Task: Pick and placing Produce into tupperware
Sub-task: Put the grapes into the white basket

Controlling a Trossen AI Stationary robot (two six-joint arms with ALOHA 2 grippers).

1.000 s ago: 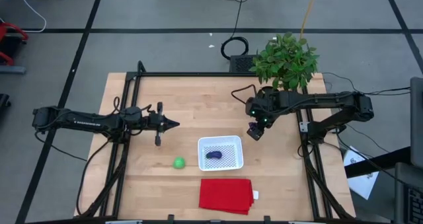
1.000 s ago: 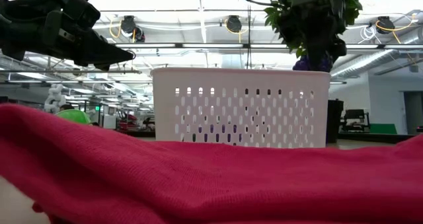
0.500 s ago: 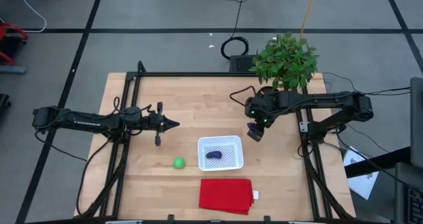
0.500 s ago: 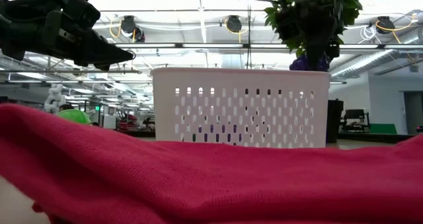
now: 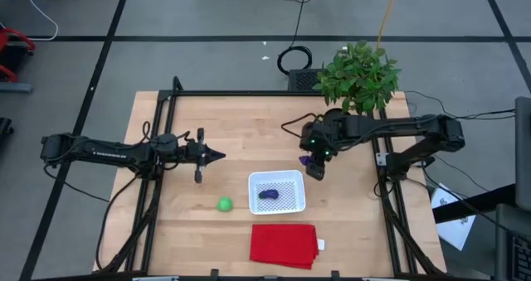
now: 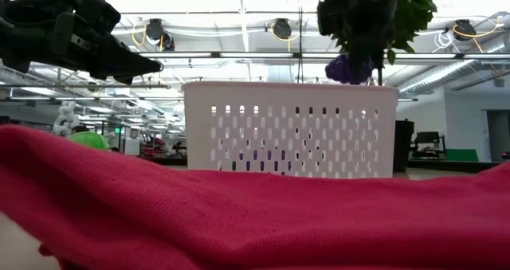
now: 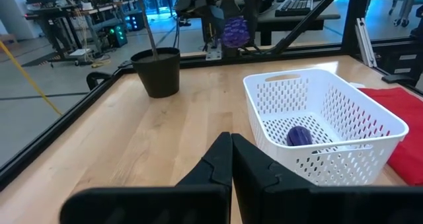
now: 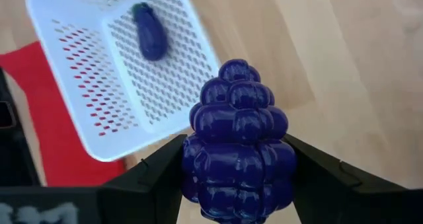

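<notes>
The white tupperware (image 5: pixel 277 191) sits on the table with a dark purple eggplant piece (image 5: pixel 267 194) lying on its mesh bottom, also seen in the right wrist view (image 8: pixel 151 34). A second purple piece, a knobbly grape cluster (image 8: pixel 236 118), is in my right gripper (image 5: pixel 314 167), which hovers just off the container's far right corner. In the low view the cluster (image 6: pixel 344 68) hangs above the container's rim. The green ball (image 5: pixel 225 204) rests on the wood left of the container. My left gripper (image 5: pixel 217 156) waits shut, in the air left of the container. My right gripper holds the grape cluster pinched between its two fingers (image 8: pixel 158 174), one on each side of its wide part (image 8: pixel 198 164). The fingers come from above, pointing down. The cluster is lifted clear of the table, its narrow end pointing away from the gripper.
A flat red cloth (image 5: pixel 284 244) lies at the near edge, in front of the container. A potted leafy plant (image 5: pixel 358 75) stands at the far right corner, close behind the right arm; its dark pot (image 7: pixel 158 72) shows in the left wrist view. A black frame edges the table.
My right gripper has carried the grape cluster toward the table's left, closer to the container's far right corner, and slightly up. It has stayed shut on the cluster.
</notes>
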